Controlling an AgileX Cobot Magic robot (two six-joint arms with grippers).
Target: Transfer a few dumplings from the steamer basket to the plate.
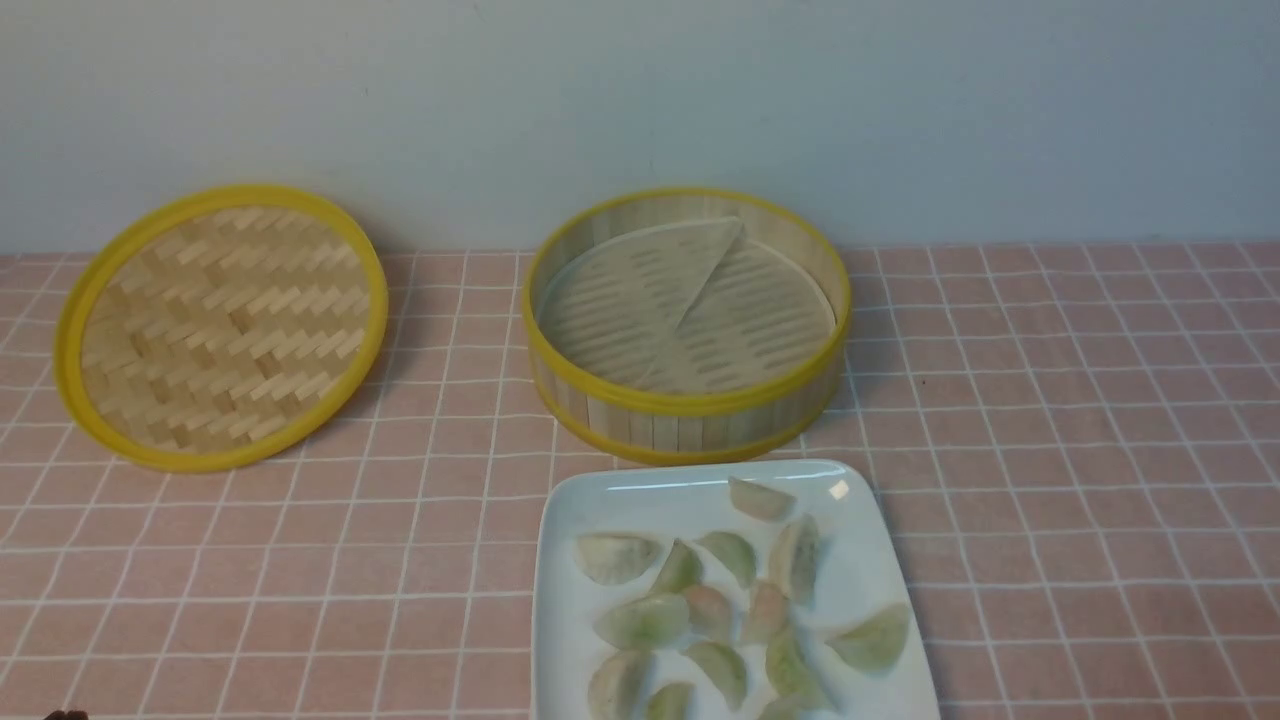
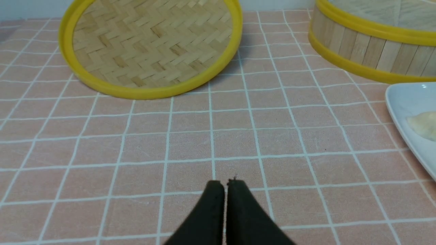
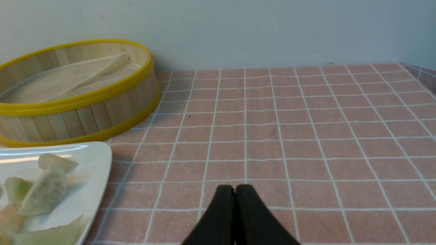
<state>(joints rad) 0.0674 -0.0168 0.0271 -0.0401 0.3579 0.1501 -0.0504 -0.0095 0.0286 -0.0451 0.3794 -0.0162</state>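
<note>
Resting low over the pink tiled cloth (image 2: 218, 136), the left gripper (image 2: 225, 183) has its black fingertips pressed together with nothing between them. The right gripper (image 3: 235, 189) sits the same way, tips touching, holding nothing. At the bottom centre of the front view, the white plate (image 1: 860, 590) carries the dumplings (image 1: 720, 600), scattered green and pink. Just above it in the frame stands the steamer basket (image 1: 690, 410), its pale liner (image 1: 650, 290) folded over and no dumplings visible inside. At the upper left lies the woven lid (image 1: 220, 325), well apart from the basket.
</note>
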